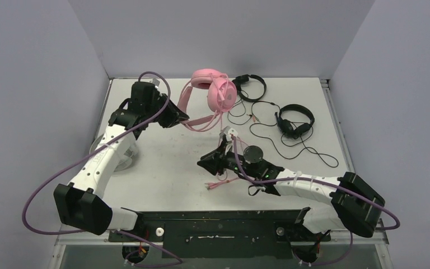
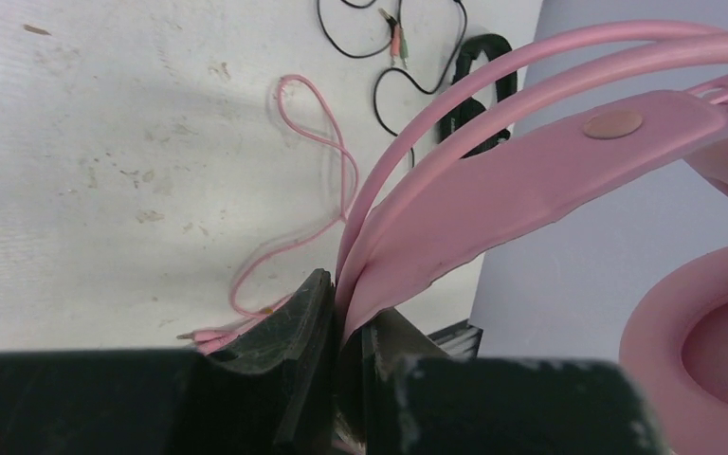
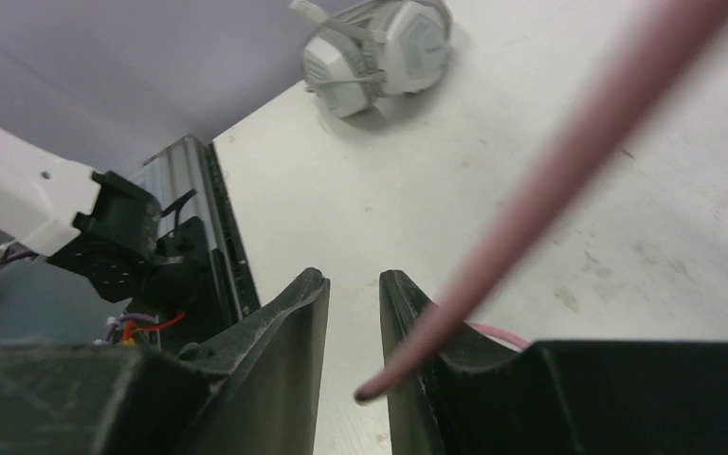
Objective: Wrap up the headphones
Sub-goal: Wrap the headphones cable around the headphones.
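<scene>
My left gripper [image 1: 182,119] [image 2: 346,303] is shut on the headband of the pink headphones [image 1: 215,89] [image 2: 531,180], holding them up at the back of the table. Their pink cable [image 1: 204,124] [image 2: 313,142] hangs down and trails forward to plugs [image 1: 215,185] by my right gripper [image 1: 204,164] [image 3: 354,284]. That gripper's jaws stand a narrow gap apart; the blurred pink cable [image 3: 578,152] crosses over one finger with its tip in the gap, not pinched. Two black headphones [image 1: 252,87] [image 1: 295,120] lie at the back right. The white-grey headphones [image 3: 379,52] sit at the left.
Thin black cables [image 1: 269,134] sprawl from the black headphones across the right half of the table [image 1: 168,168], reaching near the right arm. The left arm covers most of the white-grey headset from above. Walls enclose the table on three sides.
</scene>
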Controlling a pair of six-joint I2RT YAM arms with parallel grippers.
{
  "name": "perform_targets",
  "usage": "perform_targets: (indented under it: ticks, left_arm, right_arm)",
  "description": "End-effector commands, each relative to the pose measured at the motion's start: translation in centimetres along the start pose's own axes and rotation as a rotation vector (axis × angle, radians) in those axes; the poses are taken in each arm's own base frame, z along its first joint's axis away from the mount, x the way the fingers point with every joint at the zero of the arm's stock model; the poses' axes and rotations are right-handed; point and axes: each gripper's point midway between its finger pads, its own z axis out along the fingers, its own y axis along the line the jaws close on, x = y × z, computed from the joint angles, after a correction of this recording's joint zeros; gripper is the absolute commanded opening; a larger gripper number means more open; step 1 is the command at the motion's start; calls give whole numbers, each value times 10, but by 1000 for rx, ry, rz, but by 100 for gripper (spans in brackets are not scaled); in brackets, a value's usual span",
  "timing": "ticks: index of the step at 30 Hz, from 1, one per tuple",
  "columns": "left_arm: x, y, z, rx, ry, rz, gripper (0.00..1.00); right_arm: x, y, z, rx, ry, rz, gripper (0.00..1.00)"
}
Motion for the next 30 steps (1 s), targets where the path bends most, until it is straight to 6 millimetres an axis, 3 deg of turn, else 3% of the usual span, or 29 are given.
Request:
perform_targets:
  ticks: [1,5,12,22,26,30]
  left_arm:
    - [-3,-81,-37,313,43,67,0]
    - [20,-95,-48,431,161,75,0]
    - [39,-108,-71,555,236,134,0]
    - [77,-122,-96,716,397,264,0]
    - [87,-121,-106,785,446,316,0]
    - [99,-106,-105,752,467,409,0]
  right_arm:
    - [-40,-19,-28,9,-163,41,28]
    - [-47,-31,-42,35,-180,19,25]
    - [-52,-50,-61,72,-203,12,21]
    - [-50,-66,-78,-59,-131,14,23]
    - [-51,-75,-81,-39,-133,21,15]
    - [-60,-83,-83,-39,-141,34,6]
